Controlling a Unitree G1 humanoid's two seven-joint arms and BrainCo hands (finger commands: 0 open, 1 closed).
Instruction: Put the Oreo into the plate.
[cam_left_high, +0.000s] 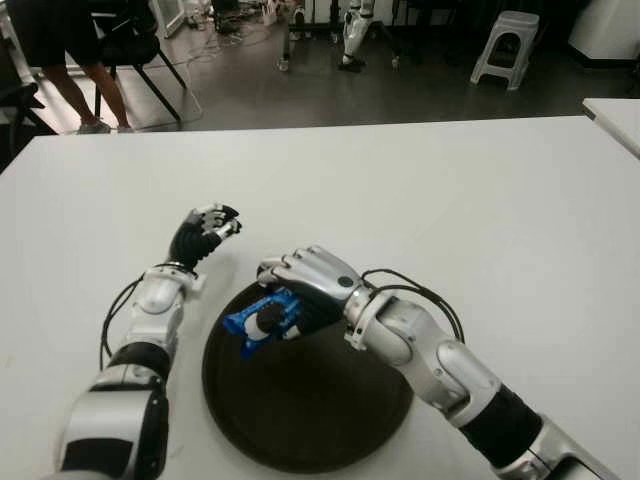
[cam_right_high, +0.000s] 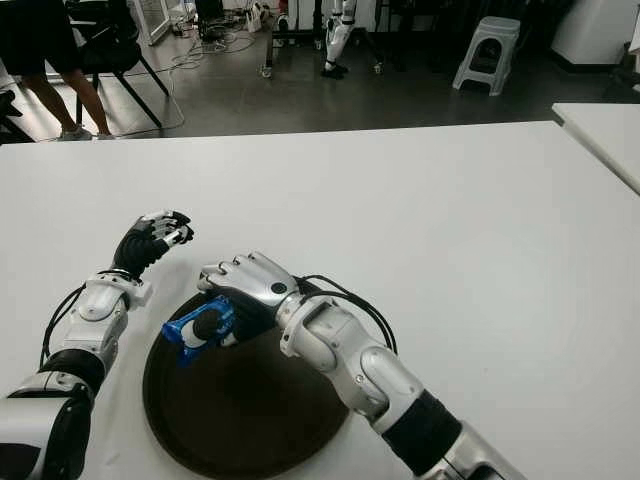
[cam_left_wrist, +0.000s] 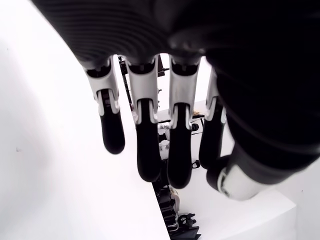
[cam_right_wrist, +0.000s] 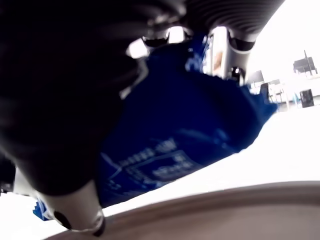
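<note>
Right eye view shows one Oreo (cam_right_high: 198, 329) pack, blue, gripped in the right hand (cam_right_high: 238, 290) over the far-left rim of the single dark plate (cam_right_high: 240, 410). Left hand (cam_right_high: 150, 240) hovers beside the plate on the white worktop (cam_right_high: 450, 230), fingers loosely curled, empty.

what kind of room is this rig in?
Likely a robotics lab: beyond the white table, legs of another humanoid robot, loose floor cables and a plastic stool.

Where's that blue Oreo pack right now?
The Oreo pack is gripped in the robot's right hand, held over the far left rim of the dark plate, near the idle left hand.
</note>
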